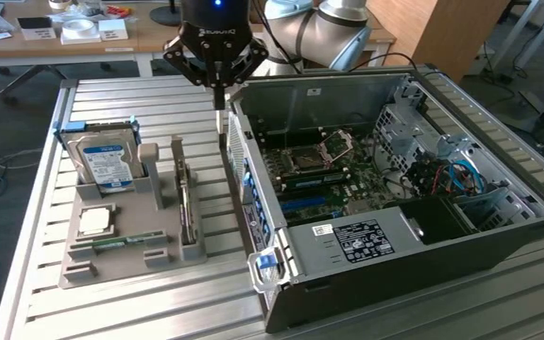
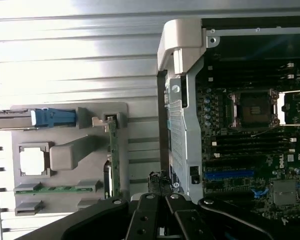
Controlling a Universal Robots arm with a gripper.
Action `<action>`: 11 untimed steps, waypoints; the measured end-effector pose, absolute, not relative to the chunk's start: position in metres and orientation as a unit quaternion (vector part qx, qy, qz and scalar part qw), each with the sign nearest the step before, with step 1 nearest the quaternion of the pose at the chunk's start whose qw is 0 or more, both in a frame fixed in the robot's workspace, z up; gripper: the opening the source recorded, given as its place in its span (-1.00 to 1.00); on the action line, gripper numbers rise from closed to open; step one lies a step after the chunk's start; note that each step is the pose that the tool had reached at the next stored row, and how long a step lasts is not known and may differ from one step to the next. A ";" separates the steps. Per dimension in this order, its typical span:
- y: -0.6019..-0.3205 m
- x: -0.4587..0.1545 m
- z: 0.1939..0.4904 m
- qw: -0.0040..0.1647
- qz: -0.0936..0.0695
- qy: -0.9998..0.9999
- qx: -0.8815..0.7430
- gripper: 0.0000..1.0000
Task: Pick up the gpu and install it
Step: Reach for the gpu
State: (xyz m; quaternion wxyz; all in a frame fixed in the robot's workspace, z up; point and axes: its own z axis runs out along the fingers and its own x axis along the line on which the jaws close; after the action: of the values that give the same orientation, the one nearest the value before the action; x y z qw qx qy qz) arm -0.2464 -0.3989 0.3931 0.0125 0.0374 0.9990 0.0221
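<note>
In its holder (image 1: pixel 121 268), the gpu (image 1: pixel 188 207) stands near the claw (image 1: pixel 218 103)

Legible markings: 2
I read ROBOTIQ on the body of the gripper (image 1: pixel 219 99), and DELL on the motherboard (image 2: pixel 250 155).

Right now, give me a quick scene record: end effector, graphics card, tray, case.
end effector: shut, nothing visibly held, hovering above the gap between tray and computer case
graphics card: on edge in its tray slot, not yet picked up
tray: grey, on the exterior view's left of the case
hard drive: upright in the tray, blue label showing
memory stick: standing on edge in the tray
computer case: side open, motherboard exposed
</note>
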 end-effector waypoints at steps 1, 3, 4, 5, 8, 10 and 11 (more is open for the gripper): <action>-0.399 -0.249 0.393 0.012 0.022 0.999 0.037 -0.79; -0.399 -0.253 0.393 0.012 0.022 0.999 0.037 -0.79; -0.399 -0.256 0.393 0.013 0.022 0.999 0.037 -0.79; -0.399 -0.258 0.393 0.012 0.022 0.999 0.037 -0.79; -0.399 -0.265 0.393 0.013 0.022 0.999 0.037 -0.79; -0.399 -0.269 0.393 0.013 0.022 0.999 0.037 -0.79; -0.399 -0.271 0.393 0.013 0.022 0.999 0.037 -0.79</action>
State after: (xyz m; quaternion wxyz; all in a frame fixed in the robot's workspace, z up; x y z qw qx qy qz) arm -0.2713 -0.3989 0.3931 0.0125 0.0373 0.9990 0.0221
